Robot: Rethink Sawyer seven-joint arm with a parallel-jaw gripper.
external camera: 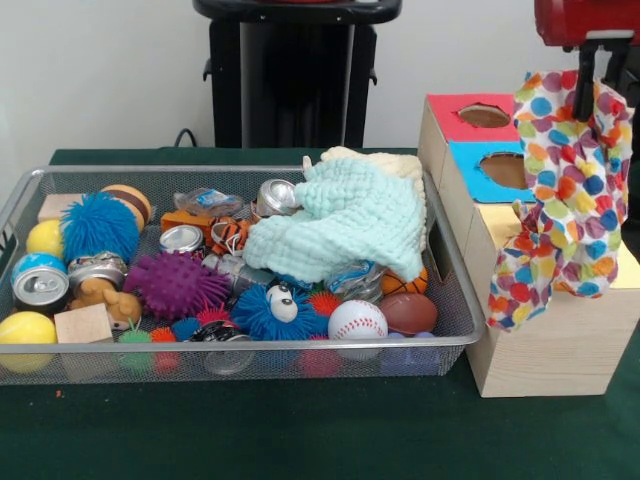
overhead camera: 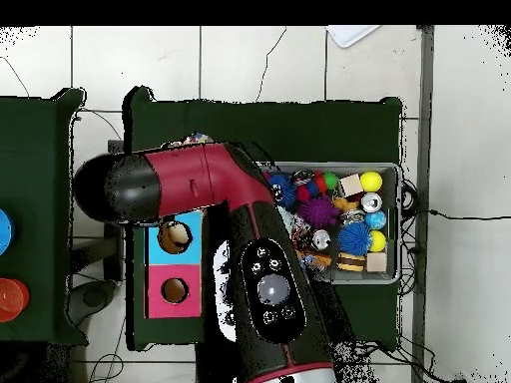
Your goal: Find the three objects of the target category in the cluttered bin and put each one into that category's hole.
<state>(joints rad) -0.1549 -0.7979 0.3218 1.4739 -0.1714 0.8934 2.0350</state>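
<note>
Polka-dotted cloth [external camera: 563,190], thin and limp with red, blue, yellow and green spots, is hanging in loose folds from the gripper [external camera: 592,95] and draping over the yellow top of the pale wooden sorting box [external camera: 560,350]. Its lower edge is trailing down the box's near side. The pincer is clenching the fabric's top, its dark fingers half buried in it.

Round holes are showing in the box's red panel [external camera: 484,116] and blue panel [external camera: 506,170]; any hole in the yellow section is sitting hidden under the cloth.

Just beside the box, the silver wire-mesh bin [external camera: 230,355] is holding a crumpled mint-green waffle-knit cloth [external camera: 345,222], heaped high at its right end with a cream cloth [external camera: 400,165] peeking behind it. Around that heap, hard and spiky things are crowding: a white baseball [external camera: 357,320], a brown toy football [external camera: 408,312], a purple spiky rubber ball [external camera: 175,283], a fuzzy blue ball [external camera: 99,226], a blue spiky toy with eyes [external camera: 275,308], shiny aluminium cans [external camera: 40,284], smooth yellow balls [external camera: 27,328] and a plain wooden cube [external camera: 83,324].

Bare dark green tabletop [external camera: 300,430] is lying open in front of the bin and box.

From overhead, the red and black arm [overhead camera: 240,239] is bending sharply at its elbow, covering the box's far end and part of the bin.
</note>
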